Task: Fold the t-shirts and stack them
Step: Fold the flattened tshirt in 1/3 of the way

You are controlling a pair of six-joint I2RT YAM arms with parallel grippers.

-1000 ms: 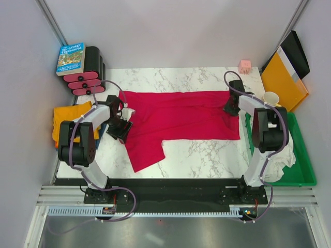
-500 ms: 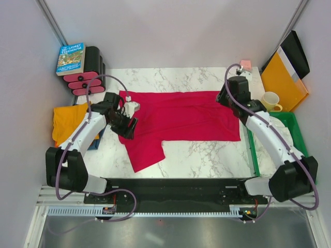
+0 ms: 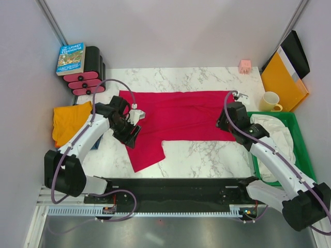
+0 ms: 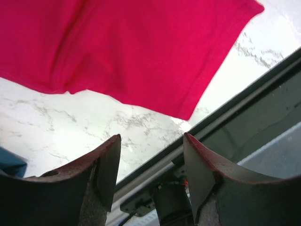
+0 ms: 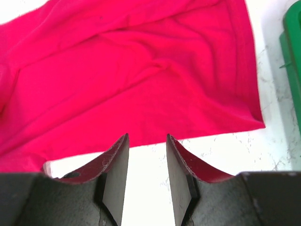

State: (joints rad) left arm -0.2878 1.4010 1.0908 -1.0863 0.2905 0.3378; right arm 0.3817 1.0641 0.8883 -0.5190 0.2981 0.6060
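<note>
Five entries, viewed from above.
1. One crimson t-shirt (image 3: 178, 116), spread flat across the middle of the marble desk (image 3: 207, 155), with one sleeve trailing toward 7 o'clock (light creases show near its 3 o'clock hem).
2. One orange t-shirt (image 3: 70, 121), folded at the desk's 9 o'clock edge, apart from the crimson t-shirt; a sliver of dark blue fabric (image 3: 96, 143) shows beneath it.
3. The left end effector (image 3: 134, 126), over the crimson t-shirt's 9 o'clock edge, jaws apart, nothing between them.
4. The right end effector (image 3: 222, 121), at that shirt's 3 o'clock edge, jaws parted and empty, with bare desk showing between them.
5. One green bin (image 3: 306, 168) at 4 o'clock, holding white cloth (image 3: 274, 134).
</note>
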